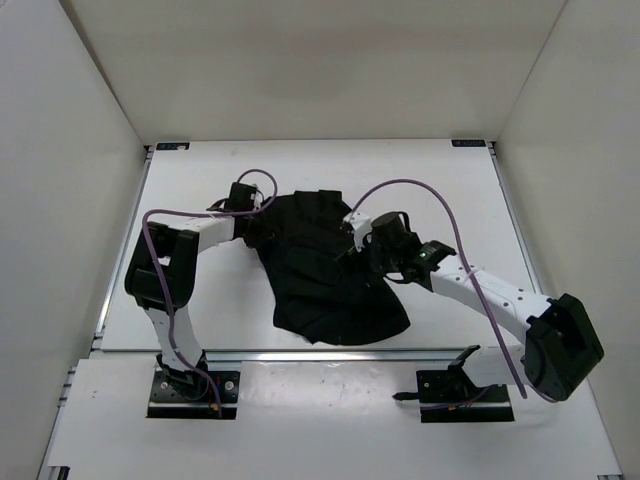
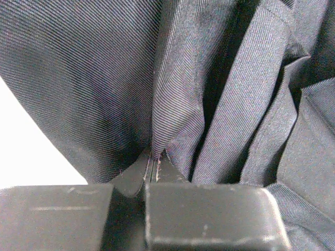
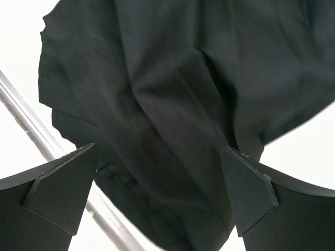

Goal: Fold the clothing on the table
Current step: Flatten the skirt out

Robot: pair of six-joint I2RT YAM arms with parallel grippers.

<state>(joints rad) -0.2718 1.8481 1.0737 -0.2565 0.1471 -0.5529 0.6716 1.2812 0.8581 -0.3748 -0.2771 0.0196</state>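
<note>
1. The white bench (image 1: 300, 165) fills the middle of the overhead view, with plain white walls (image 1: 80, 100) rising on three sides.
2. A black skirt (image 1: 320, 280) lies near the centre of the bench. Its narrow end points toward the far wall and its wide hem spreads toward the near edge, stopping just short of the metal rail (image 1: 300, 354). The cloth is rumpled, with folds running along its length.
3. The left arm (image 1: 165, 270) rises from its base at the near left, bends at the elbow and reaches right to the skirt's upper left edge.
4. The right arm (image 1: 480, 290) stretches from the near right across to the skirt's right side, with its wrist above the cloth.
5. A purple cable (image 1: 455, 235) loops above the right arm, and another follows the left arm.
6. The right fingers (image 3: 57, 193) stand wide apart. In the right wrist view the skirt (image 3: 172, 104) fills the space beyond them, with the rail (image 3: 31, 123) crossing at the left. Whether the tips touch the cloth cannot be told.
7. The left fingers (image 2: 162, 172) are pressed together on a fold of the skirt (image 2: 94, 78), and pleats fan upward from the pinch.
</note>
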